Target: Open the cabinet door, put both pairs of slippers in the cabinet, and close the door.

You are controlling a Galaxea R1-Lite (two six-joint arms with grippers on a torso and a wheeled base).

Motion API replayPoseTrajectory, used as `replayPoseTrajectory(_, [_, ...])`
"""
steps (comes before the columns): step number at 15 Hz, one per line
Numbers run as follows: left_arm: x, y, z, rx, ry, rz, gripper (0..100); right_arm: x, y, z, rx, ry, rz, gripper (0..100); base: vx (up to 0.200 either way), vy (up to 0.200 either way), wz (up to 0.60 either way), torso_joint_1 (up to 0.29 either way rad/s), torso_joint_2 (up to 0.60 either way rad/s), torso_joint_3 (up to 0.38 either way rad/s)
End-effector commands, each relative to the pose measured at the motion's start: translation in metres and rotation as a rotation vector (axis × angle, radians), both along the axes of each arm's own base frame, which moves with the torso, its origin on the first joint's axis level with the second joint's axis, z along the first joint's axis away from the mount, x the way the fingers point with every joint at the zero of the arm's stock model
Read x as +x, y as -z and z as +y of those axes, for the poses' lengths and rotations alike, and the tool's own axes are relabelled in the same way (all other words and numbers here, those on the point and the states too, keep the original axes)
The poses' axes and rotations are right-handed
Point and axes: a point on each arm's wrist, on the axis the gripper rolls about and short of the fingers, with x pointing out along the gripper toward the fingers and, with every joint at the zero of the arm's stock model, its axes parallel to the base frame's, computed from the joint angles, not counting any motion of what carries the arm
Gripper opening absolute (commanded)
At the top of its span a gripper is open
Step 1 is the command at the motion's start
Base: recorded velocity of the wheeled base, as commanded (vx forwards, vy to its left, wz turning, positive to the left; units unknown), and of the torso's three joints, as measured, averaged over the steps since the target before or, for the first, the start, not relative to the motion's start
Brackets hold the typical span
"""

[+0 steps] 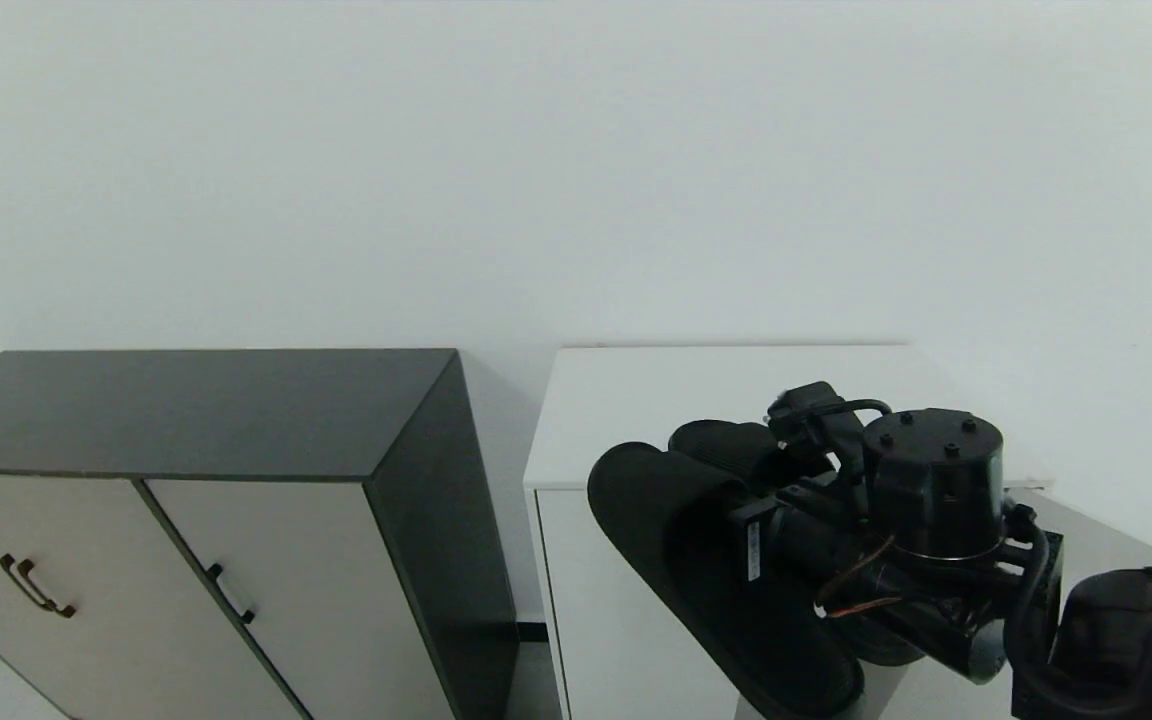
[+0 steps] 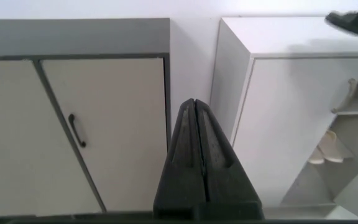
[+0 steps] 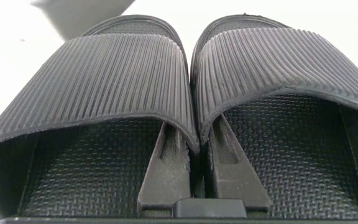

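**Status: cabinet open, one pair stored, second pair gripped.**
The dark cabinet (image 1: 186,420) at the left has both doors shut. The left pincer (image 2: 194,109) hangs before the two cabinets, fingers fully together, holding nothing. The white cabinet (image 2: 291,118) appears open at its right side, with a light pair of slippers (image 2: 328,148) on a lower shelf inside. The black slippers (image 1: 686,520) are at the front edge of its top. The right pincer (image 3: 192,134) is clamped narrow on their adjoining inner walls. By judgement, what is left is to stow this pair and close the door.
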Motion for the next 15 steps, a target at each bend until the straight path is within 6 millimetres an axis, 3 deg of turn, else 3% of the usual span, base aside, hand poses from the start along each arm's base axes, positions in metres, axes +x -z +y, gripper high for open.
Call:
replayPoseTrajectory(1, [0.0001,0.0000,0.0000,-0.001,0.000,0.002,0,-0.0056,-0.0069,-0.0030,0.014,-0.005,-0.014,0,-0.200,0.000,0.00,-0.002,0.00,0.007])
replayPoseTrajectory(4, [0.0001,-0.0002,0.0000,0.001,0.000,0.000,0,-0.0060,-0.0041,-0.0034,0.005,-0.007,-0.007,0,-0.200,0.000,0.00,-0.004,0.00,0.006])
replayPoseTrajectory(8, [0.0001,0.0000,0.0000,0.002,0.000,0.002,0,-0.0073,-0.0017,-0.0045,0.003,-0.015,-0.004,0,0.000,0.000,0.00,0.000,0.00,0.000])
replayPoseTrajectory(15, [0.0001,0.0000,0.0000,0.002,-0.002,0.002,0,-0.0069,0.0011,-0.0045,-0.002,-0.021,0.004,0,0.000,-0.200,0.00,0.006,0.00,0.002])
